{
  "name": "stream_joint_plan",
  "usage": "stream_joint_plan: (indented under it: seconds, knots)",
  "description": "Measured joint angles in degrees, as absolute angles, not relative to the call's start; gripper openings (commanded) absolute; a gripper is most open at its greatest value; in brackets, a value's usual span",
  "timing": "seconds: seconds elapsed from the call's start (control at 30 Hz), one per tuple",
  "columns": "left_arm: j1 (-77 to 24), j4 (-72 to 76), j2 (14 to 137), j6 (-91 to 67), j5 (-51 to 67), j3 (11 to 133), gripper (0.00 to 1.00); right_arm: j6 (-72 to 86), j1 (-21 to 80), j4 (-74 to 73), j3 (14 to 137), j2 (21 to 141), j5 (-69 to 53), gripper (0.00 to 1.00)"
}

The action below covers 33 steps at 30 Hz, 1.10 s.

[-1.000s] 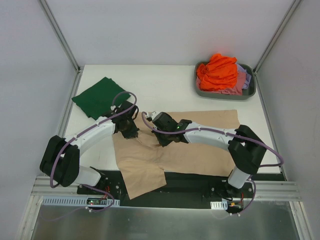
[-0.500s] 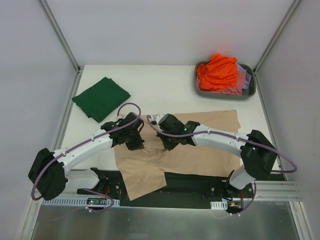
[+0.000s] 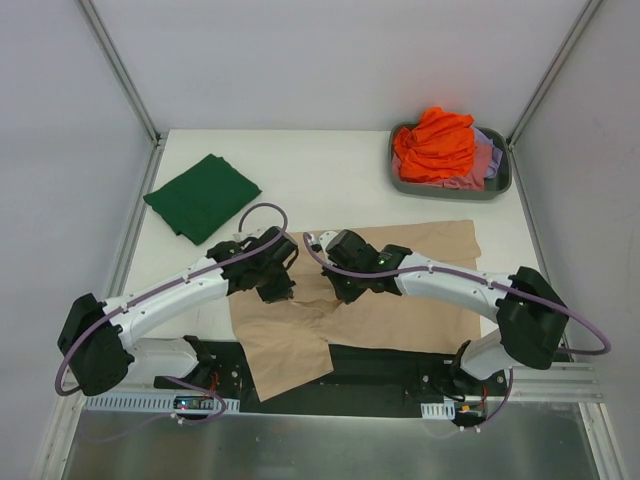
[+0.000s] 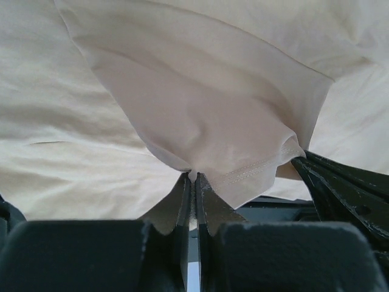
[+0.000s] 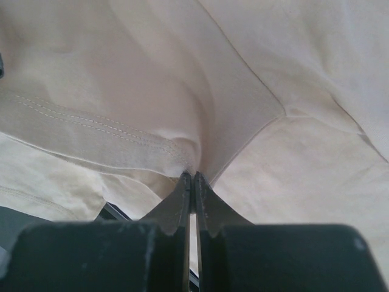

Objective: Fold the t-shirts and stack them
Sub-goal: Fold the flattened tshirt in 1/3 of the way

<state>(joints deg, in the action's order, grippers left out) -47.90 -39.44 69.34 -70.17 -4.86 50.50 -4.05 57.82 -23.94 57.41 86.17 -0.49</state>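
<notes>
The large beige t-shirt (image 3: pixel 400 285) lies spread across the near middle of the table, part of it hanging over the front edge. My left gripper (image 3: pixel 278 290) is shut on a fold of its cloth (image 4: pixel 206 128) near the shirt's left side. My right gripper (image 3: pixel 345 290) is shut on a hemmed edge of the same shirt (image 5: pixel 121 137), just right of the left gripper. Both hold the cloth lifted and bunched. A folded dark green t-shirt (image 3: pixel 202 195) lies at the back left. Orange (image 3: pixel 435 143), pink and lavender t-shirts fill the tub.
A grey plastic tub (image 3: pixel 500 180) stands at the back right corner. Metal frame posts and white walls close in the table's sides and back. The arms' bases and a black mounting plate (image 3: pixel 380 365) sit at the front edge.
Both grippers have moved to the right with the beige cloth pinched in them, dragging the shirt's left part over towards its middle. The arms have come back a little towards the front edge, with the elbows swung outward.
</notes>
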Motion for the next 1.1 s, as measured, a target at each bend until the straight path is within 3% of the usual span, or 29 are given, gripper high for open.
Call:
stream_joint_plan:
  seconds: [0.53, 1.1]
  knots:
    - [-53.8, -44.03, 74.32, -74.48, -7.16, 58.57, 0.0, -4.1, 57.41, -24.53, 54.48, 83.07, -0.4, 0.04]
    - [-56.64, -47.09, 75.26, -75.5, -8.01, 57.8, 0.0, -4.08, 57.19, -25.12, 52.4, 80.77, -0.99, 0.11]
